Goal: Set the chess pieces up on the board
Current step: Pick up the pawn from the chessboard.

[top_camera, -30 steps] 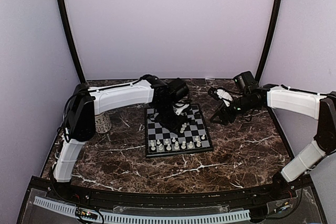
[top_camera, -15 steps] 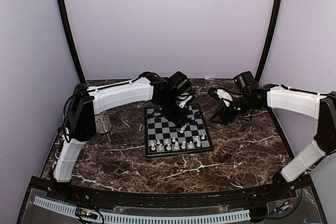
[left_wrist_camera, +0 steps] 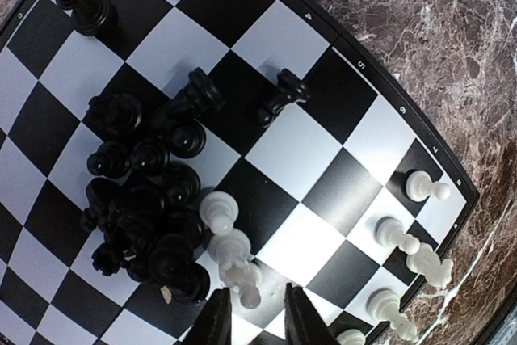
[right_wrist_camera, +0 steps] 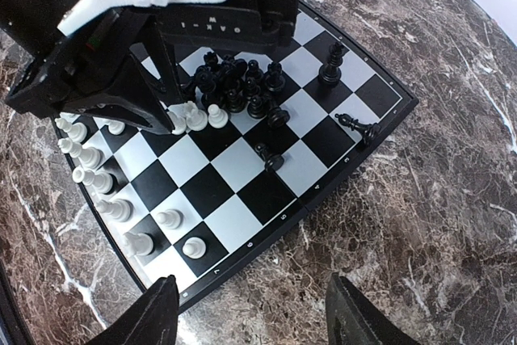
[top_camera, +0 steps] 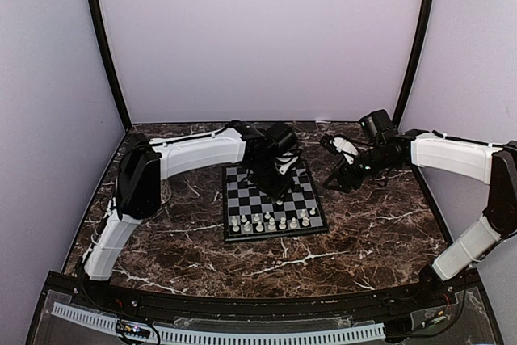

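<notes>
The board (top_camera: pixel 242 204) lies mid-table and also shows in the left wrist view (left_wrist_camera: pixel 275 151) and the right wrist view (right_wrist_camera: pixel 234 169). A heap of black chess pieces (left_wrist_camera: pixel 153 199) sits near its middle, with three white pieces (left_wrist_camera: pixel 230 244) beside it. A row of white pieces (top_camera: pixel 271 221) stands along the near edge. My left gripper (left_wrist_camera: pixel 257 317) hangs over the board, its jaws narrowly apart around the nearest white piece (left_wrist_camera: pixel 248 296). My right gripper (right_wrist_camera: pixel 258 313) is wide open and empty above the tabletop by the board's right edge.
One black piece (left_wrist_camera: pixel 283 96) lies toppled apart from the heap. Two more black pieces (right_wrist_camera: pixel 331 62) are at the board's far right corner, one lying by the border (right_wrist_camera: pixel 359 124). A mug (top_camera: pixel 164 193) stands at the left, mostly hidden behind my left arm.
My left arm has swung its elbow to the right and the wrist has shifted over the board's middle. My right arm has not moved.
</notes>
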Controlling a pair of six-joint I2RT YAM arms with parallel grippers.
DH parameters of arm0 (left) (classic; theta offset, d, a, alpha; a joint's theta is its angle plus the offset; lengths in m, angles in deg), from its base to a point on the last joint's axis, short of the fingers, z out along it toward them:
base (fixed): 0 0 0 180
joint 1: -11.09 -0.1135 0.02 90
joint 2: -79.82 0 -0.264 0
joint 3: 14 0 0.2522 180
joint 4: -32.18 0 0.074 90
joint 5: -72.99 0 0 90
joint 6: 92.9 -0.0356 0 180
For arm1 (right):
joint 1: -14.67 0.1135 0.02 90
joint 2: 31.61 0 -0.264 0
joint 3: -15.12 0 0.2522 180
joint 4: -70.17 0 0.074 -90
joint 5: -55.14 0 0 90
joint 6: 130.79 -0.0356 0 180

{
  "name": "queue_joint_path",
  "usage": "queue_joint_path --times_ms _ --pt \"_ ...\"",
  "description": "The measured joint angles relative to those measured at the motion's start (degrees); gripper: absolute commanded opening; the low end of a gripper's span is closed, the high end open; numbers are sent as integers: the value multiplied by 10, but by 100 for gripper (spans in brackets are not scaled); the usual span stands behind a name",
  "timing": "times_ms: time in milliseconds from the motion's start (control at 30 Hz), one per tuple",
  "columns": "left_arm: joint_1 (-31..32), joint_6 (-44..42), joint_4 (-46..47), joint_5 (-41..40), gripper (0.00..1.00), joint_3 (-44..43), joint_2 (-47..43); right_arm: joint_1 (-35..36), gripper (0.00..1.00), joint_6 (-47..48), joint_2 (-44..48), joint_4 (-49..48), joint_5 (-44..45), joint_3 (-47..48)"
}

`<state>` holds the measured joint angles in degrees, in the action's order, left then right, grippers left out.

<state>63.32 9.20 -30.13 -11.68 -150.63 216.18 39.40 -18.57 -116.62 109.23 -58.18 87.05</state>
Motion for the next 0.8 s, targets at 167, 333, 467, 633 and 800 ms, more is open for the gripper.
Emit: queue_joint_path --times_ms 167,333,467,633,800 --pt "-3 -2 -6 0 25 0 11 0 63 0 -2 0 0 0" --pt "-3 -5 -10 0 20 -1 15 0 63 0 -4 0 0 0" --pt "-3 -5 -10 -1 19 -7 16 0 63 0 -4 0 0 0" --pt "-4 -6 -10 -2 17 -9 16 0 63 0 -4 0 0 0" --pt "-4 -8 -9 -1 7 -9 17 0 63 0 -4 0 0 0"
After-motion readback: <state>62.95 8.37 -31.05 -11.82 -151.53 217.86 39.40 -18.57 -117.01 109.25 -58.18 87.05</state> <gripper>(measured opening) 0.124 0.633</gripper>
